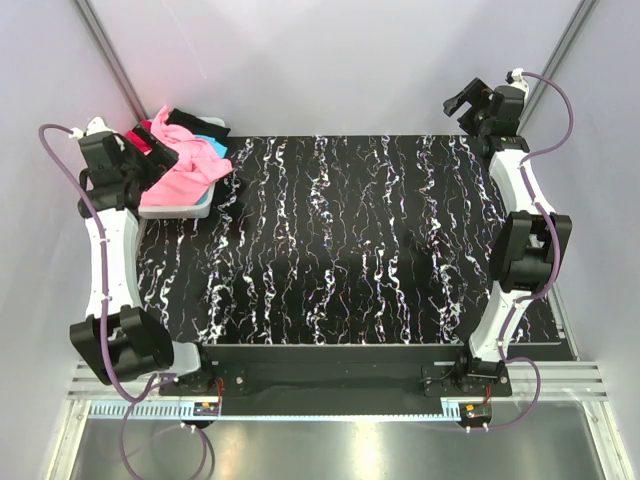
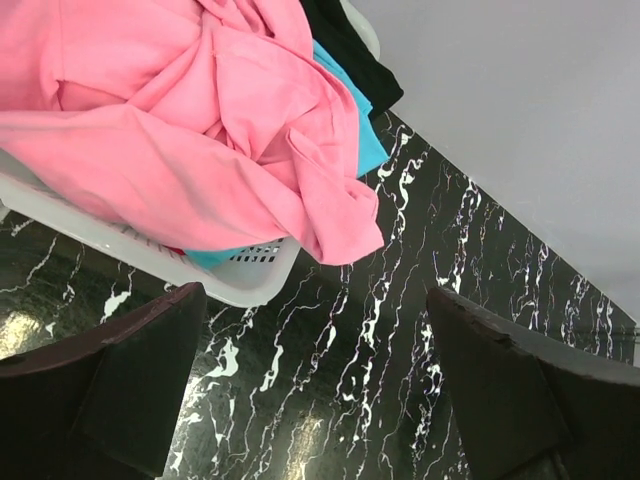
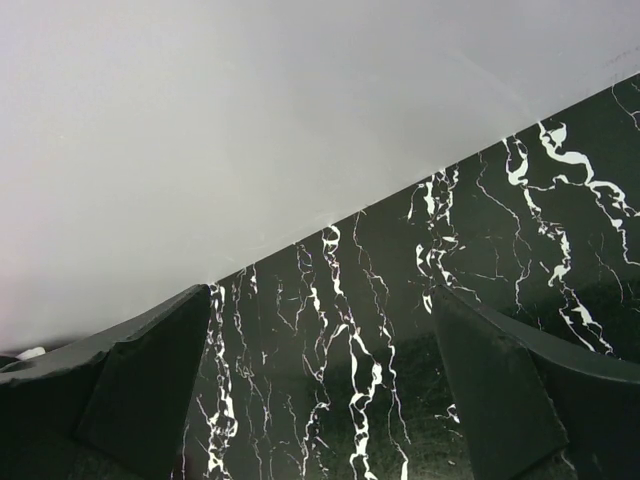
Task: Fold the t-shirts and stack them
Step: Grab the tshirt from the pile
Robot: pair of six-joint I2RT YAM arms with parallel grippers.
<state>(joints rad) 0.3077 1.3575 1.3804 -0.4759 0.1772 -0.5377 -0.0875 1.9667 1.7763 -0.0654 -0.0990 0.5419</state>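
The t-shirts lie heaped in a white basket (image 1: 175, 210) at the table's back left. The pink shirt (image 1: 190, 170) is on top and spills over the rim (image 2: 230, 280). Under it show the turquoise one (image 2: 350, 125), the black one (image 2: 350, 55) and a bit of the red one (image 1: 140, 135). My left gripper (image 1: 158, 152) hovers over the basket's left side, open, with nothing between its fingers (image 2: 130, 380); only bare table shows between them. My right gripper (image 1: 462, 103) is raised at the back right corner, open and empty (image 3: 320, 295).
The black marbled tabletop (image 1: 350, 230) stretches between the two arms. Grey walls close in the back (image 3: 250, 120) and both sides. The arm bases are bolted to a rail at the near edge (image 1: 330, 375).
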